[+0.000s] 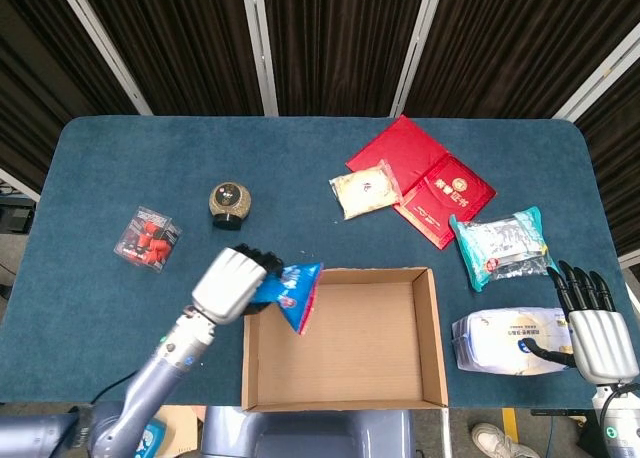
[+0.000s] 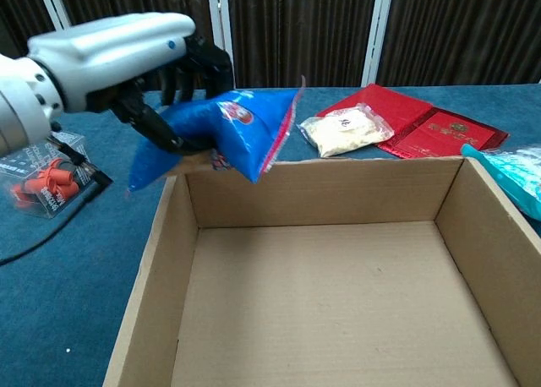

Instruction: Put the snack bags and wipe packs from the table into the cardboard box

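My left hand (image 1: 231, 281) (image 2: 127, 53) grips a blue snack bag (image 1: 293, 294) (image 2: 228, 133) and holds it in the air over the far left corner of the open cardboard box (image 1: 432, 323) (image 2: 161, 260). The box is empty inside. My right hand (image 1: 594, 323) rests with fingers spread at the right end of a white wipe pack (image 1: 505, 342), holding nothing. A teal wipe pack (image 1: 500, 244) (image 2: 517, 174) lies right of the box. A pale snack bag (image 1: 363, 190) (image 2: 345, 129) lies behind the box.
Red envelopes (image 1: 425, 179) (image 2: 427, 125) lie under and beside the pale bag. A round jar with a black lid (image 1: 229, 205) lies on its side at the left, and a clear case of red pieces (image 1: 148, 238) (image 2: 44, 177) lies further left.
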Robot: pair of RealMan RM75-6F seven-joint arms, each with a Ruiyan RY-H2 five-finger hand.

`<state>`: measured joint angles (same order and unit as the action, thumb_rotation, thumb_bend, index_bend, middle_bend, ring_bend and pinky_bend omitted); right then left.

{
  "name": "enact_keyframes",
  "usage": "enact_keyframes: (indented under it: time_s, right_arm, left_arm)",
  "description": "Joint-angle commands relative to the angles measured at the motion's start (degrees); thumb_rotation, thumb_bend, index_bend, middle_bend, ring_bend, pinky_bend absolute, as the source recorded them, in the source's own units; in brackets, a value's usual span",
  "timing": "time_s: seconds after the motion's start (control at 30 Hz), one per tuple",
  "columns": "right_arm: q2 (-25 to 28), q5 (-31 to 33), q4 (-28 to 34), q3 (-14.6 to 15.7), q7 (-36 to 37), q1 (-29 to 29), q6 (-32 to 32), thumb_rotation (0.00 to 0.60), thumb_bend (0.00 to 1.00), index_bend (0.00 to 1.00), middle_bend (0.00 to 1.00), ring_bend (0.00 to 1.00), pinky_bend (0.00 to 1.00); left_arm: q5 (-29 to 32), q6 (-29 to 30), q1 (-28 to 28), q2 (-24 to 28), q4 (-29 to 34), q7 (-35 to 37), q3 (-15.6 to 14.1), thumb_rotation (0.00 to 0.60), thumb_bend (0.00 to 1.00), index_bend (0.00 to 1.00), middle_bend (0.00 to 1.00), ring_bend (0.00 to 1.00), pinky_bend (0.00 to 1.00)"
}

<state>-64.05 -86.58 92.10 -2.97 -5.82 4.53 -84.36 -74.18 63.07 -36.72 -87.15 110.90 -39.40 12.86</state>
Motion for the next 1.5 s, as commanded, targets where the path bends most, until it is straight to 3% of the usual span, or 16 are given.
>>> enact_keyframes:
  time_s: [0.03,0.07,0.13,0.2,0.3,0.57,0.87,1.2,1.5]
  right_arm:
    - [0.05,-0.12,-0.01,0.02,0.05,0.00,-0.05,0.600,0.03,0.00,0.00,0.00,0.00]
    - [0.08,-0.17,0.00,0.04,0.11,0.00,-0.06,0.600,0.03,0.00,0.00,0.00,0.00]
    - [0.11,-0.25,-0.05,0.08,0.15,-0.01,-0.07,0.600,0.03,0.00,0.00,0.00,0.00]
    - [0.16,-0.27,-0.04,0.13,0.30,-0.01,-0.01,0.600,0.03,0.00,0.00,0.00,0.00]
    - [0.21,-0.31,-0.04,0.17,0.24,-0.01,0.01,0.600,0.03,0.00,0.00,0.00,0.00]
    - [0.21,-0.29,0.01,0.27,-0.03,-0.03,0.13,0.600,0.03,0.00,0.00,0.00,0.00]
    - [0.28,-0.06,0.21,0.32,-0.43,-0.04,0.35,0.600,0.03,0.00,0.00,0.00,0.00]
    - [0.24,0.26,0.49,0.41,-1.31,-0.03,0.68,0.600,0.03,0.00,0.00,0.00,0.00]
    - [0.26,0.29,0.75,0.46,-2.00,-0.11,0.62,0.600,0.03,0.00,0.00,0.00,0.00]
  left_arm:
    - [1.04,-0.63,-1.93,-4.68,-1.69,-0.77,-0.83,0.600,0.28,0.55,0.30,0.41,0.46]
    - [1.02,-0.51,-2.09,-5.54,-1.86,-0.66,-1.00,0.600,0.25,0.51,0.24,0.36,0.41]
    - [1.06,-0.49,-2.35,-6.73,-2.03,-0.51,-1.49,0.600,0.14,0.36,0.08,0.15,0.20]
    - [2.47,-0.75,-2.47,-6.94,-1.67,-1.29,-2.07,0.600,0.08,0.22,0.01,0.03,0.07]
    - [3.82,-0.33,-2.50,-6.53,-0.77,-2.33,-1.95,0.600,0.05,0.15,0.00,0.00,0.00]
    - [5.04,2.66,-1.43,-2.63,1.94,-1.91,-0.37,0.600,0.05,0.16,0.00,0.00,0.00]
    - [8.43,4.05,1.78,11.83,2.32,-0.48,-0.30,0.600,0.05,0.16,0.00,0.00,0.00]
    - [15.26,0.50,4.43,24.04,-5.44,4.12,-2.24,0.600,0.01,0.09,0.00,0.00,0.00]
    - [18.65,-7.14,3.73,25.25,-14.75,9.35,-4.75,0.600,0.00,0.01,0.00,0.00,0.00]
